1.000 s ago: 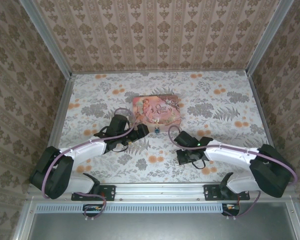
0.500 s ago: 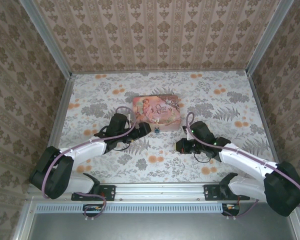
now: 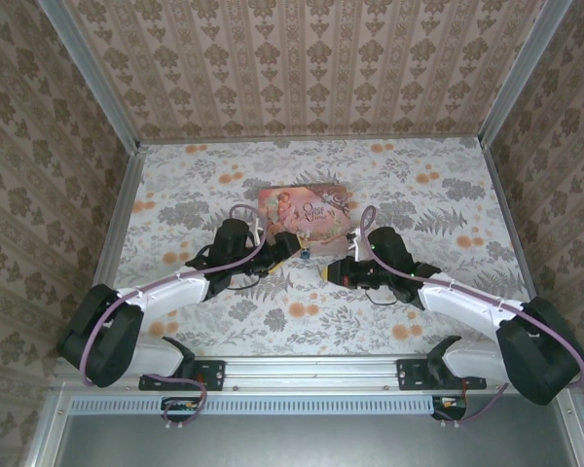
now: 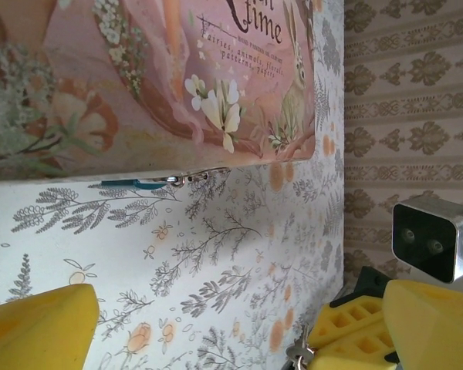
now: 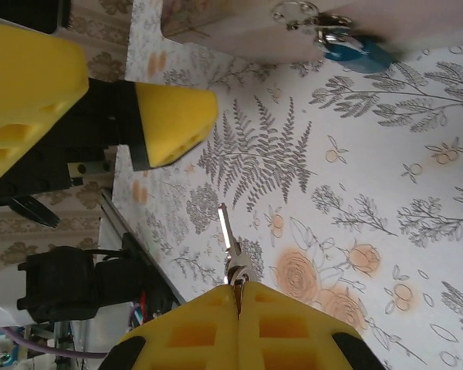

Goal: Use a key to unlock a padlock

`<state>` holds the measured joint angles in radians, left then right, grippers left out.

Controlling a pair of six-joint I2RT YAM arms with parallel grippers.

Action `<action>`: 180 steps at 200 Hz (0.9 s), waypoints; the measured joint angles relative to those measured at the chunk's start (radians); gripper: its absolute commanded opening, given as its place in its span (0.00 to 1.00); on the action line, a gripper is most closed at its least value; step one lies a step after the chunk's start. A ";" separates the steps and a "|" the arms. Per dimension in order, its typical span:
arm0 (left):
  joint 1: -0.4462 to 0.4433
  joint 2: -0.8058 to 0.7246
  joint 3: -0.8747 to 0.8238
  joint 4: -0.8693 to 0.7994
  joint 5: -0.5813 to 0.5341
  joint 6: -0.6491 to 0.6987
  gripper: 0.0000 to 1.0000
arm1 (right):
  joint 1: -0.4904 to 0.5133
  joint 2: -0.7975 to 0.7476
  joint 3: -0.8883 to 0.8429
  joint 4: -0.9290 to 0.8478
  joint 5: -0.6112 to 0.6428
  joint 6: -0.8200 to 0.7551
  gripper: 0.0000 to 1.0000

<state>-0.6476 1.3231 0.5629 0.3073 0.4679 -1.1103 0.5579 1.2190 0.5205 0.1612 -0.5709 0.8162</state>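
Right gripper (image 5: 238, 291) with key (image 5: 226, 231), now nearer padlock (image 5: 356, 50)

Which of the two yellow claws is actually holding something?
The right gripper: its fingers are pinched shut on the key. The left gripper stands wide open and empty.

Prob. a lab test booth: alu frame (image 3: 311, 370) w/ patterned wallpaper walls (image 3: 311, 58), floral tabletop (image 3: 438, 195).

On the bench (image 3: 195, 185), the padlock (image 5: 355, 51) is set just before the tin (image 3: 305, 214), between left claw (image 3: 288, 249) and right claw (image 3: 331, 271) (the key (image 5: 226, 227) held in it).
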 measured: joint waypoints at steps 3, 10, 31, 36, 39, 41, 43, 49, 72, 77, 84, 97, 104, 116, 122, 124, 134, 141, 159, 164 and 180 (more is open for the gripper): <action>0.000 0.000 0.002 -0.003 0.000 -0.011 1.00 | 0.000 0.002 0.000 0.006 -0.003 0.001 0.00; -0.003 0.000 0.008 -0.015 0.000 -0.019 1.00 | 0.000 0.007 0.000 0.018 -0.010 0.007 0.00; -0.009 -0.006 0.044 -0.073 -0.008 -0.019 1.00 | 0.000 0.019 0.000 0.045 -0.030 0.023 0.00; -0.011 -0.010 0.058 -0.096 -0.014 -0.018 1.00 | 0.000 0.021 0.000 0.050 -0.036 0.025 0.00; -0.013 -0.014 0.066 -0.109 -0.019 -0.013 1.00 | 0.000 0.022 0.000 0.054 -0.039 0.026 0.00; -0.013 -0.016 0.069 -0.116 -0.021 -0.012 1.00 | 0.000 0.023 0.000 0.055 -0.040 0.026 0.00; -0.013 -0.018 0.076 -0.126 -0.024 -0.010 1.00 | 0.000 0.023 0.000 0.058 -0.043 0.027 0.00; -0.013 -0.027 0.093 -0.157 -0.035 0.000 1.00 | 0.000 0.025 0.000 0.063 -0.048 0.029 0.00; -0.013 -0.082 0.137 -0.246 -0.084 0.036 1.00 | 0.000 0.030 0.000 0.085 -0.072 0.030 0.00; -0.012 -0.094 0.141 -0.261 -0.096 0.041 1.00 | 0.000 0.031 0.000 0.087 -0.076 0.030 0.00; -0.009 -0.111 0.142 -0.278 -0.112 0.046 1.00 | 0.000 0.031 0.002 0.087 -0.078 0.030 0.00; -0.003 -0.139 0.141 -0.307 -0.144 0.048 1.00 | 0.000 0.033 0.002 0.087 -0.081 0.029 0.00; 0.003 -0.150 0.137 -0.312 -0.152 0.048 1.00 | 0.000 0.034 0.002 0.087 -0.081 0.029 0.00; 0.023 -0.163 0.127 -0.322 -0.151 0.039 1.00 | 0.000 0.035 0.002 0.087 -0.080 0.029 0.00; 0.035 -0.164 0.124 -0.324 -0.146 0.035 1.00 | 0.000 0.036 0.002 0.089 -0.080 0.029 0.00; 0.039 -0.164 0.124 -0.325 -0.143 0.032 1.00 | 0.000 0.037 0.002 0.090 -0.080 0.029 0.00; 0.058 -0.161 0.120 -0.328 -0.125 0.028 1.00 | 0.000 0.040 0.002 0.101 -0.074 0.031 0.00; 0.068 -0.160 0.119 -0.330 -0.114 0.025 1.00 | 0.000 0.040 0.002 0.111 -0.068 0.034 0.00; 0.070 -0.157 0.119 -0.323 -0.079 0.008 1.00 | 0.002 0.040 -0.003 0.156 -0.051 0.049 0.00; 0.066 -0.156 0.119 -0.322 -0.071 0.002 1.00 | 0.002 0.040 -0.006 0.173 -0.045 0.053 0.00; 0.048 -0.143 0.119 -0.314 -0.050 -0.027 0.99 | 0.008 0.040 -0.012 0.211 -0.024 0.059 0.00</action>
<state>-0.5991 1.1797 0.6823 -0.0071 0.4179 -1.1370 0.5659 1.2591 0.5087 0.3717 -0.5949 0.8753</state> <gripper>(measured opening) 0.997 0.067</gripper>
